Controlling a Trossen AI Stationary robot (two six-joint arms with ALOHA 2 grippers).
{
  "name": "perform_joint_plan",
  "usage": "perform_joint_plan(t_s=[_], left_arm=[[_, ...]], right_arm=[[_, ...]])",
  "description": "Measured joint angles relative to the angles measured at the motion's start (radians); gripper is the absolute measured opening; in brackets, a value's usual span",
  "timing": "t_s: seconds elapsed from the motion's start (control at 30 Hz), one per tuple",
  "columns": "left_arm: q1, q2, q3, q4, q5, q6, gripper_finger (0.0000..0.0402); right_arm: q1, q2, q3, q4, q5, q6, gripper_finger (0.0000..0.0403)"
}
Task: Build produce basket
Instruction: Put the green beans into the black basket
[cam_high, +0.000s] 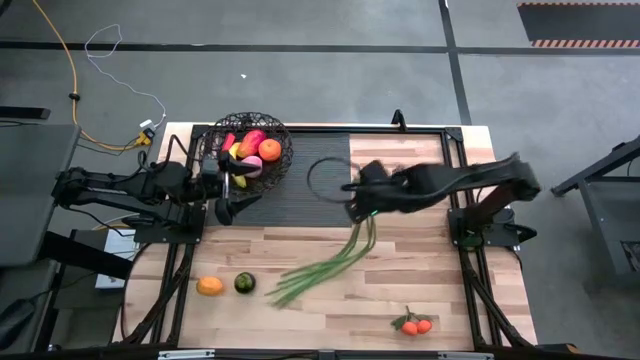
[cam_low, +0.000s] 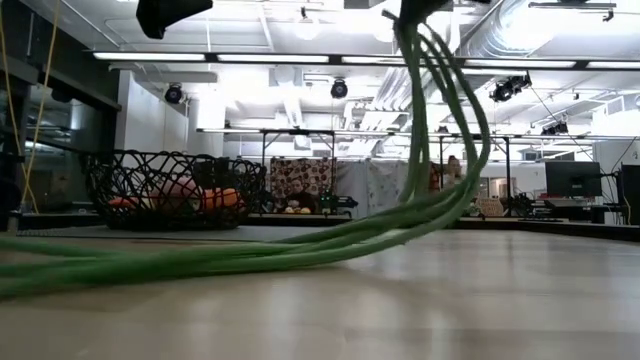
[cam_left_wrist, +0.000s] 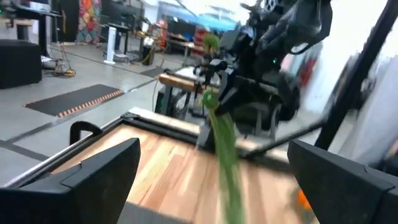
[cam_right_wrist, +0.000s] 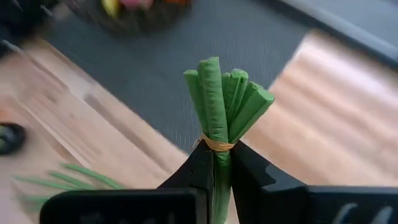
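The black wire basket (cam_high: 252, 148) stands at the far left of the table and holds a banana, an orange and red-pink fruits. My right gripper (cam_high: 358, 200) is raised over the middle of the table, shut on a bundle of long green stalks (cam_high: 330, 262). The bundle is tied with a yellow band (cam_right_wrist: 217, 144). My left gripper (cam_high: 224, 206) waits open beside the basket, level, with nothing between its fingers (cam_left_wrist: 93, 177). An orange (cam_high: 209, 286) and a dark green fruit (cam_high: 244, 283) lie on the wood at the near left. My right gripper pinches the stalk bundle between its two fingers just under the yellow band (cam_right_wrist: 216, 163), near the cut end (cam_right_wrist: 225, 93), which sticks out past the fingertips. The fingers slant down from the table's right side. The stalks hang below in a curve (cam_low: 430, 140), and their loose tips (cam_low: 150, 262) trail on the table.
A small cluster of red-orange fruits (cam_high: 415, 324) lies near the front right edge. A dark mat (cam_high: 300, 185) covers the far middle of the table. Black frame rails run along both table sides. Bare wood lies between the stalks and the front edge.
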Motion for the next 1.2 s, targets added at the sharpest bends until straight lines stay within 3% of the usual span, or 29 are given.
perform_joint_plan(t_s=[0.17, 0.37, 0.63, 0.8, 1.07, 1.2], left_arm=[[0.002, 0.05, 0.019, 0.093, -0.085, -0.173, 0.0397], [0.002, 0.204, 0.147, 0.085, -0.096, -0.23, 0.0397], [0.002, 0.385, 0.43, -0.004, -0.089, -0.036, 0.0397], [0.013, 0.428, 0.584, -0.134, -0.094, 0.048, 0.0397], [0.112, 0.469, 0.732, -0.22, 0.112, -0.072, 0.0397], [0.147, 0.481, 0.758, -0.242, 0.176, -0.106, 0.0397]], right_arm=[[-0.03, -0.124, 0.002, 0.072, 0.028, -0.174, 0.0023], [-0.068, -0.201, 0.002, 0.231, -0.027, -0.425, 0.0023], [-0.105, -0.258, 0.002, 0.559, -0.212, -0.67, 0.0023], [-0.105, -0.273, 0.029, 0.64, -0.24, -0.773, 0.0023], [-0.105, -0.212, 0.208, 0.638, -0.258, -0.896, 0.0023], [-0.105, -0.16, 0.301, 0.641, -0.337, -0.924, 0.0023]])
